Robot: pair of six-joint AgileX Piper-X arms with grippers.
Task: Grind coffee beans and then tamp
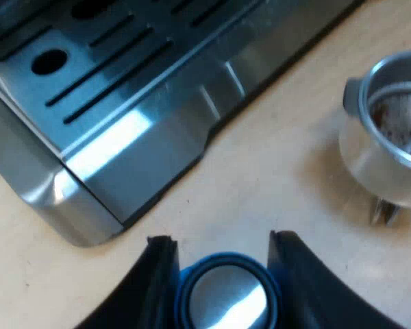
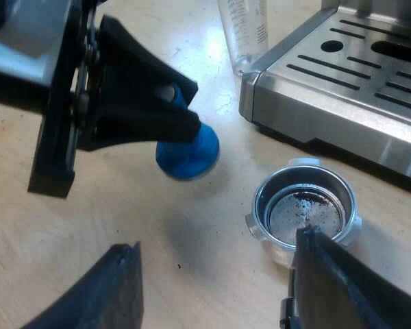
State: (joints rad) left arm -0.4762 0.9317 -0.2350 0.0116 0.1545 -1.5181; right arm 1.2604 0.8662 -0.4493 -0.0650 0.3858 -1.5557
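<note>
The left gripper (image 1: 221, 240) is gripping the one blue tamper (image 1: 226, 296), tilted over the table (image 2: 192, 226), near one metal holder (image 2: 303, 175) standing beside one espresso machine (image 2: 342, 103) and one measuring glass (image 2: 245, 31), while the right gripper (image 2: 217, 243) is hovering by the holder, fingers spread wide, empty.

Left gripper (image 1: 222, 240): two matte black fingers (image 1: 157, 277), broad at base, tapering toward blunt tips. Right gripper (image 2: 216, 250): same black wedge form.
</note>
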